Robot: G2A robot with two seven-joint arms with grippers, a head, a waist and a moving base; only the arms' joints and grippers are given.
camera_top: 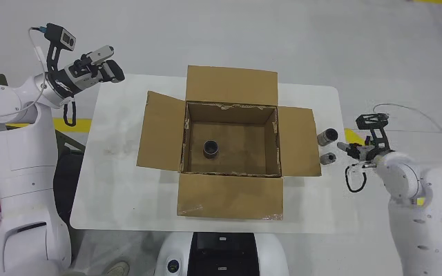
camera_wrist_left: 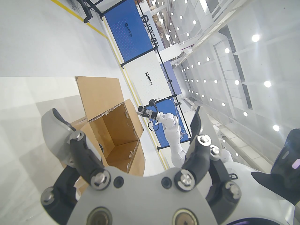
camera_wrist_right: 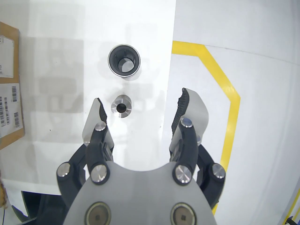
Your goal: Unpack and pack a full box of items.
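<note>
An open cardboard box (camera_top: 231,196) stands in the middle of the white table (camera_top: 114,179), all flaps folded out. One dark cylinder (camera_top: 211,148) stands on its floor. Two more cylinders lie on the table past the box's right flap: a larger dark one (camera_top: 327,136) (camera_wrist_right: 124,61) and a smaller silver one (camera_top: 327,158) (camera_wrist_right: 121,109). My right gripper (camera_top: 347,150) (camera_wrist_right: 141,105) hovers open just off the table's right edge, the silver cylinder close to one fingertip. My left gripper (camera_top: 114,69) (camera_wrist_left: 126,118) is open and empty, raised beyond the table's far left corner, facing the box (camera_wrist_left: 112,129).
Yellow floor tape (camera_wrist_right: 222,78) runs beside the table's right edge (camera_wrist_right: 171,24). A labelled box flap (camera_wrist_right: 9,83) lies near the cylinders. Bare table surface lies on the left side and along the front. The other arm's gripper (camera_wrist_left: 143,113) shows far off behind the box.
</note>
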